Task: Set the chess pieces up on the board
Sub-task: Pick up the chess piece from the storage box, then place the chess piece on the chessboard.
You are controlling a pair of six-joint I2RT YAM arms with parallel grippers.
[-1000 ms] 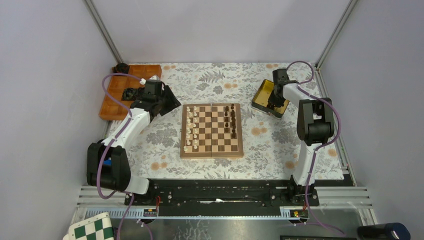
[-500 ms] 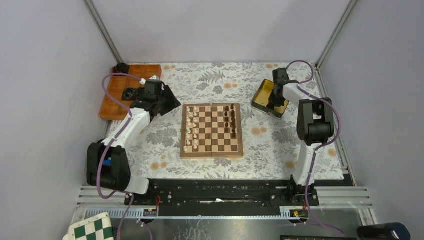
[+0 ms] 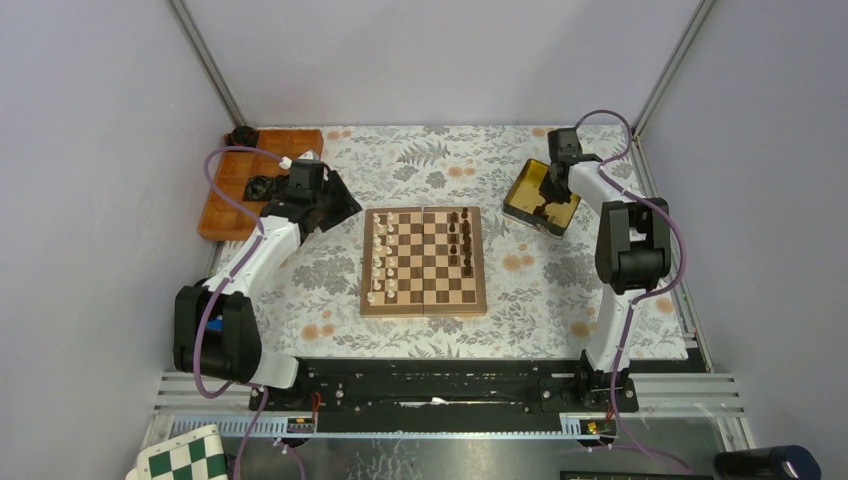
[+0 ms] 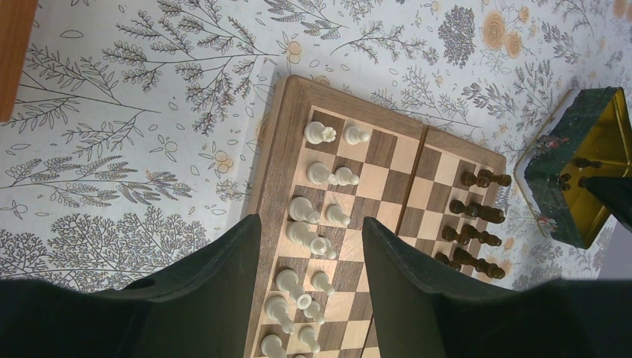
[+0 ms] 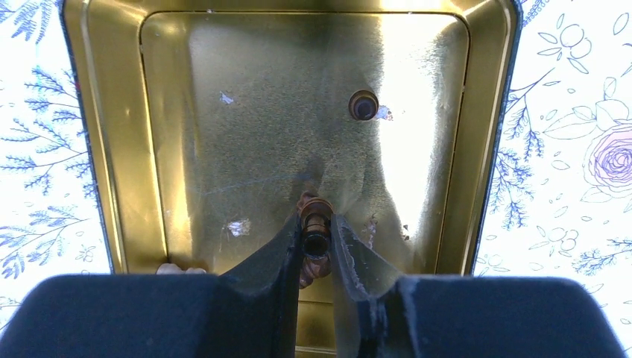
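At the upper left of the top view lies an orange compartmented tray (image 3: 225, 205). Just right of it the left gripper (image 3: 335, 205) hangs near the board's upper-left corner, its fingers (image 4: 223, 291) spread with nothing between them. In the centre lies the square wooden chessboard with a brown border (image 3: 424, 311). Cream-white turned chessmen (image 3: 380, 255) stand in its two left columns, and dark brown chessmen (image 3: 463, 240) stand along its right side. At the upper right, the right gripper (image 5: 317, 224) reaches into an open gold-lined metal tin (image 3: 520, 210), its fingers pinching one dark brown pawn-like piece (image 5: 316, 240). A second dark piece (image 5: 364, 104) sits apart on the tin floor.
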